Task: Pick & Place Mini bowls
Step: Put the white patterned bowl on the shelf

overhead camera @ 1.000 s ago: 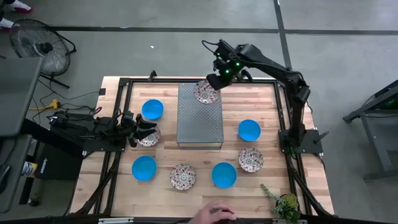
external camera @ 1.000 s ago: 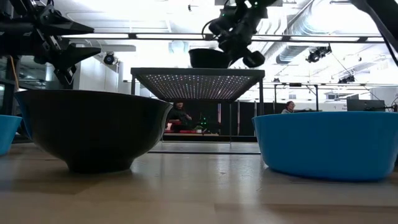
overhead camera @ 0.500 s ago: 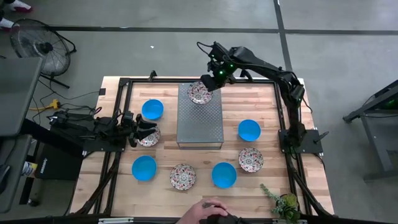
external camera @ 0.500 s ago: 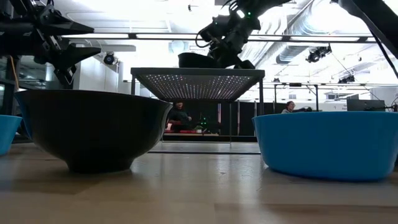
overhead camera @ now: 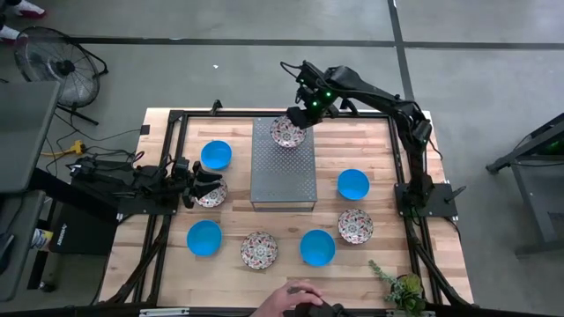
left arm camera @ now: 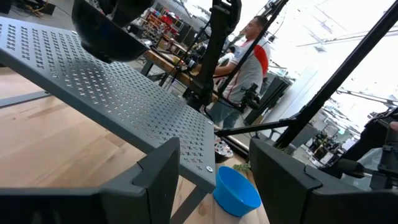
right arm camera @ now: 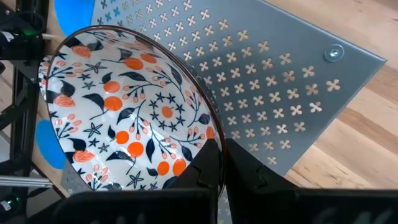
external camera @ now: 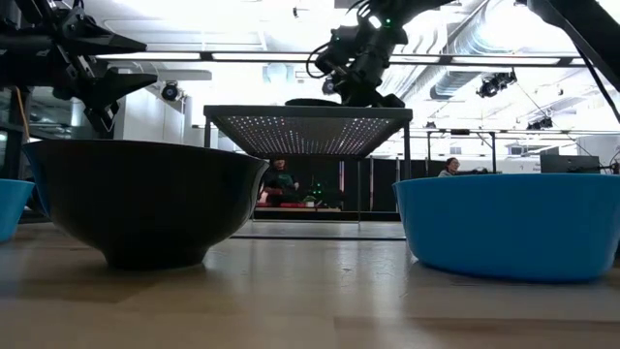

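Right gripper pinches a floral bowl over the grey slab.
Left gripper waits spread beside a half-hidden bowl.

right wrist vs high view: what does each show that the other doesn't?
Right wrist only: the floral bowl close up, its rim pinched between the right gripper fingers, and the cross-shaped holes in the grey slab.

High only: the left gripper, open, by another floral bowl at the table's left side; four blue bowls, two more floral bowls, a plant and a person's hand at the near edge.

Both: the held bowl over the slab's far end.
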Available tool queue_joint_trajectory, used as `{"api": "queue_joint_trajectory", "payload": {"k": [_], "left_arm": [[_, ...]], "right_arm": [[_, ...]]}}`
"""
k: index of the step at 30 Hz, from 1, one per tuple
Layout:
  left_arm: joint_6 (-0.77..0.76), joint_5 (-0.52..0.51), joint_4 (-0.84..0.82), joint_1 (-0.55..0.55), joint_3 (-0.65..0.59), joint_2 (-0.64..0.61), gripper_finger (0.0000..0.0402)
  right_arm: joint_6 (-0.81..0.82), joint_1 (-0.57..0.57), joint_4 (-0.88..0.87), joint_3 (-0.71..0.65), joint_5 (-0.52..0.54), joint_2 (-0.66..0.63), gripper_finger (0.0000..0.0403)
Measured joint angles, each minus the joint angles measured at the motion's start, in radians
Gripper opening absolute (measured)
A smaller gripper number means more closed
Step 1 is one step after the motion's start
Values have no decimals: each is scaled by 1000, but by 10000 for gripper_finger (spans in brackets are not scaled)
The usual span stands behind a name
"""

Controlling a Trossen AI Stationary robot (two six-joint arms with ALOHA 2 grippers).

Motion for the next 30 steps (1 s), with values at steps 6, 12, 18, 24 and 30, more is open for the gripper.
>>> {"api": "queue_joint_trajectory", "payload": {"k": [6, 12, 18, 24, 30], "left_arm": [[0, 0, 0, 0, 0, 0, 190], [0, 0, 0, 0, 0, 0, 190], [0, 0, 0, 0, 0, 0, 190], [0, 0, 0, 0, 0, 0, 190], [0, 0, 0, 0, 0, 0, 190]], "right_arm": [[-1, 0, -3, -4, 5, 0, 0], [-10, 0, 0, -4, 6, 0, 0], [-17, 0, -1, -4, 7, 16, 1], [-19, 3, 7, -4, 3, 23, 1], [-20, 2, 7, -4, 18, 23, 7]]}}
